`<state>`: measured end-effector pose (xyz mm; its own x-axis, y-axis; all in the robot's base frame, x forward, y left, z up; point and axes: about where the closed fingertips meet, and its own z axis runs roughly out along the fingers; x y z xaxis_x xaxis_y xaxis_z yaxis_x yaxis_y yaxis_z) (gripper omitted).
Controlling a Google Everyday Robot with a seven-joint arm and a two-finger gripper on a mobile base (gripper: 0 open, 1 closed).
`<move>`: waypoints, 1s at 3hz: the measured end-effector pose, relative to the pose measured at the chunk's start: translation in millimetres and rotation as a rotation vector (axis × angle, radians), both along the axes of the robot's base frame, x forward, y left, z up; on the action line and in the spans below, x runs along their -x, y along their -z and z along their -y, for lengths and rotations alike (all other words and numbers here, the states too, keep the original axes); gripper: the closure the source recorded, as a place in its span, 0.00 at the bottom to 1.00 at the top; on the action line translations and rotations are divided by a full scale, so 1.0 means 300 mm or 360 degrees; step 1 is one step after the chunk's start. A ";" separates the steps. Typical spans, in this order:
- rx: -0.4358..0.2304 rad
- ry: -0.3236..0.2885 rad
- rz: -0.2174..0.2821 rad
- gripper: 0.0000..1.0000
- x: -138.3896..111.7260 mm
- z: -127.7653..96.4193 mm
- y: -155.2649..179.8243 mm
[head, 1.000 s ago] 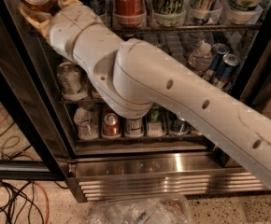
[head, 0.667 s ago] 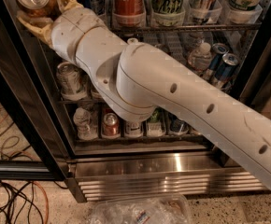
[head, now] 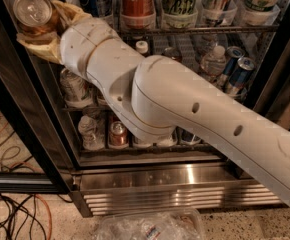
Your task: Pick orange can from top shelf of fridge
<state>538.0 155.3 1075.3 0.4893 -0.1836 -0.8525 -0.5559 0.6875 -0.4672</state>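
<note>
The orange can [head: 34, 18] is at the upper left, tipped so its silver pull-tab lid faces the camera, with its amber body between the tan fingers [head: 39, 45] of my gripper [head: 40, 24]. The gripper is shut on the can and holds it in front of the left end of the top shelf [head: 195, 30], a grey wire rack with a front rail. My white arm crosses the open fridge [head: 175, 181] from the lower right. A red Coca-Cola can [head: 137, 4] and other drinks stand on that shelf.
Lower racks hold cans and bottles, among them blue cans [head: 237, 74] at right and a red can [head: 118, 134] low down. The dark door frame [head: 20, 134] stands at left. Orange and black cables [head: 15, 219] lie on the floor, and a clear plastic wrap [head: 150, 226] lies below the steel grille.
The gripper with the orange can has moved slightly left and out from the shelf. The arm has shifted with it.
</note>
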 end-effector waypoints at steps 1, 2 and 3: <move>0.0011 0.0021 -0.0029 1.00 0.014 0.024 0.022; 0.0025 0.0087 -0.0104 1.00 0.037 0.091 0.080; 0.0047 0.0135 -0.0165 1.00 0.071 0.165 0.133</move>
<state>516.7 105.7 1035.4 0.3808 -0.2461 -0.8913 -0.5425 0.7211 -0.4309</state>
